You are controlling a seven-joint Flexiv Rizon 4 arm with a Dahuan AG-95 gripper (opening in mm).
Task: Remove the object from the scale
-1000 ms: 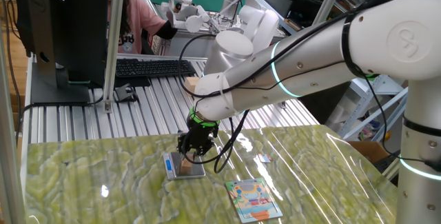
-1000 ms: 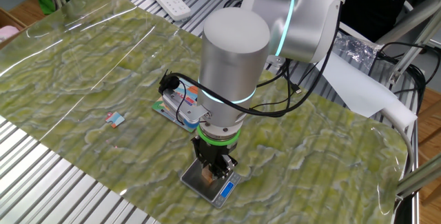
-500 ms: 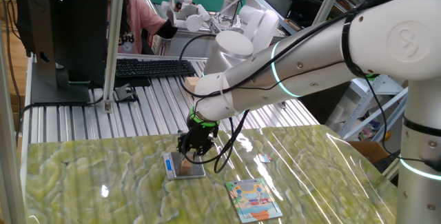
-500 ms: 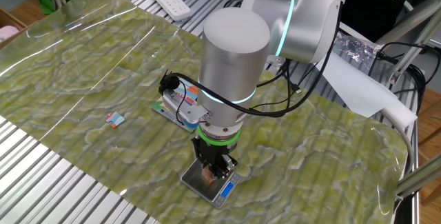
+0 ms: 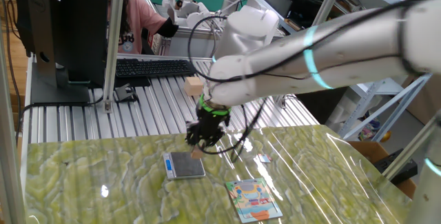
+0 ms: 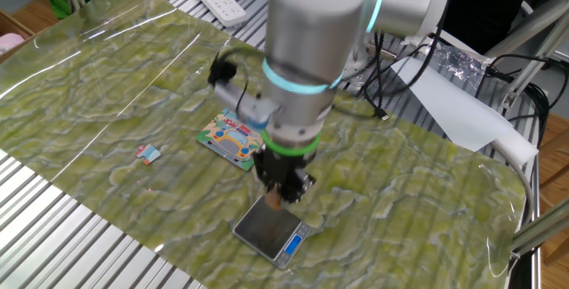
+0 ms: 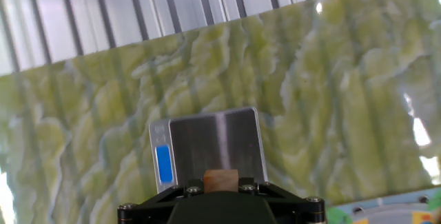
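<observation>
Wooden cube (image 7: 220,180) sits clamped between the gripper (image 6: 277,202) fingers, hanging clear above the scale (image 7: 210,146), whose grey platform shows bare below. Past it lie the green marbled mat (image 6: 107,84) and the picture card (image 6: 233,135), then the ribbed metal table (image 5: 148,103). Risky bit now: only a small part of the cube shows in the jaws, so any jolt could let it slip and drop right back onto that platform.

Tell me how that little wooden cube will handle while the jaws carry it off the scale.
The wooden cube looks rigid, so it probably won't deform. Small and wooden, it is likely light. Its flat faces suit the gripper, and it shouldn't roll once set down. The scale platform now sits bare.
</observation>
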